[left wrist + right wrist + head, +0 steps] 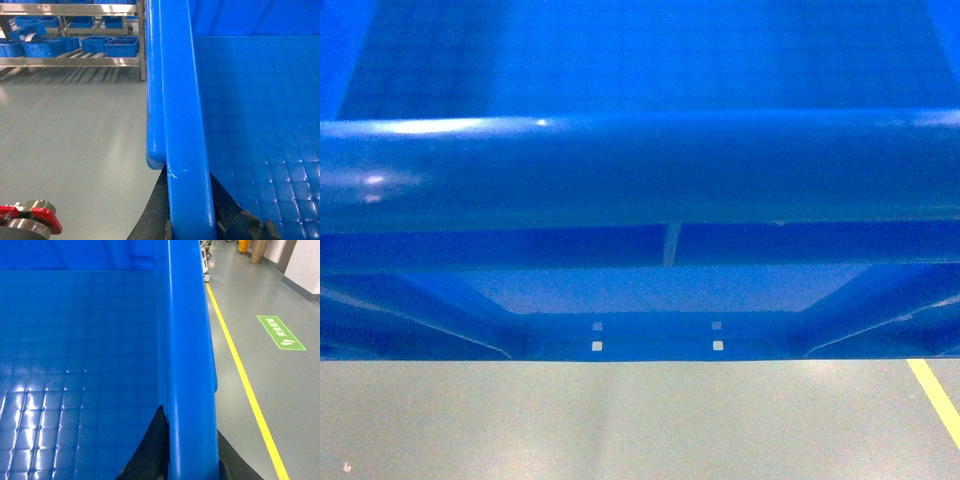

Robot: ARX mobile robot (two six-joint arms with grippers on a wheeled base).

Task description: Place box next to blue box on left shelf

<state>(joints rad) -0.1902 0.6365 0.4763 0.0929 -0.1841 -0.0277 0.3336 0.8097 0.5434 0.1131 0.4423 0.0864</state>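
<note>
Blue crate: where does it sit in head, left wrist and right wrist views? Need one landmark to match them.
Head: the crate fills the upper frame, its rim a horizontal band, grey floor below.
Left wrist: rim runs vertically through centre, left gripper clamped on it, interior to the right.
Right wrist: rim runs vertically right of centre, right gripper clamped on it, interior to the left.
Shared landmark: the thick rounded rim.

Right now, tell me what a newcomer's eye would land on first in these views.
The big blue box fills every view, its thick rim running across the head view. Each tool clamps a side rim: the left tool and the right tool. Beyond it, the yellow floor line runs on the right, and racks of small blue trays stand far left.
</note>
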